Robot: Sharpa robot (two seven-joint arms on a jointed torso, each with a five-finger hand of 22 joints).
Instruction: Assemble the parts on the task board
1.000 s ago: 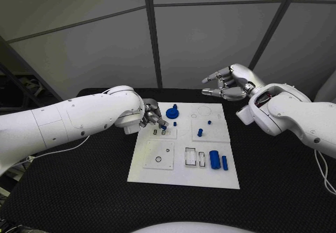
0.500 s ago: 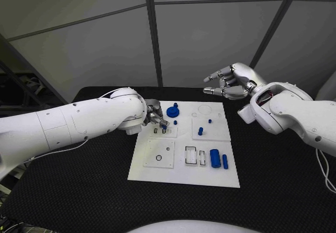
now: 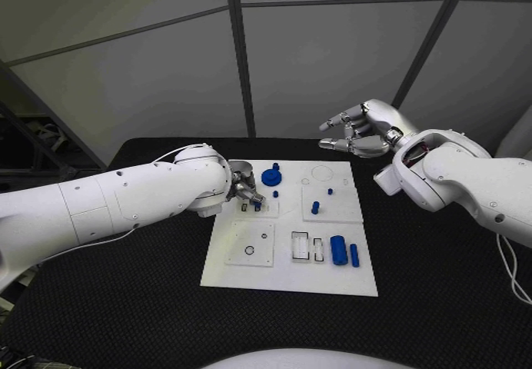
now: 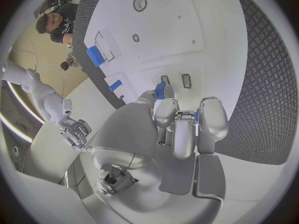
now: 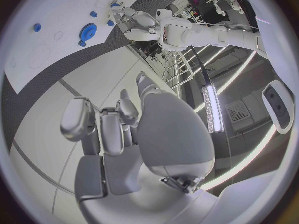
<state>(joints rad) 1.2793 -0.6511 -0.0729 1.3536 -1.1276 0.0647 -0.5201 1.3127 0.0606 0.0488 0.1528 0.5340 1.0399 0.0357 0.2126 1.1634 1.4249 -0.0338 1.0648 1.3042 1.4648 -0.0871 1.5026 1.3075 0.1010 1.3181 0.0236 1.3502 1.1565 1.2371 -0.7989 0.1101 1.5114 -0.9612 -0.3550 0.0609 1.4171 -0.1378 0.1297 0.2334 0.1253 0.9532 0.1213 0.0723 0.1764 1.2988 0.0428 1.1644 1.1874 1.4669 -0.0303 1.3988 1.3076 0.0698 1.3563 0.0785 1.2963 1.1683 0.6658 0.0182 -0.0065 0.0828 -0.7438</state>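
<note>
The left hand (image 3: 246,192) sits low over the upper left corner of the white board (image 3: 266,277), fingers bunched around a small blue peg (image 4: 160,90), pinched near its tip right above a pair of little rectangular slots (image 4: 175,80). So that hand is holding a part, not empty.

The right hand (image 3: 360,132) hangs up in the air behind the far right corner of the board, well apart from everything, fingers half curled with nothing in them (looks parked to me).

Handling guess: the pegs look like hard, light plastic, probably a bit slick. Nothing fragile, but tiny enough to twist in the fingers, so I'd hold it high on the shaft and leave the bottom end free to go into its slot.

What's sitting where on the board:
- a blue gear (image 3: 273,180) at the top middle, beside the left hand
- a short blue pin (image 3: 315,206) standing near the middle, plus a smaller one (image 3: 330,190) just above it
- two blue cylinders (image 3: 345,253) lying side by side at the right, next to some empty rectangular pockets (image 3: 307,247)
- a round hole (image 3: 251,250) in the lower left panel, nothing in it

The board lies flat on the black bench (image 3: 443,292).
</note>
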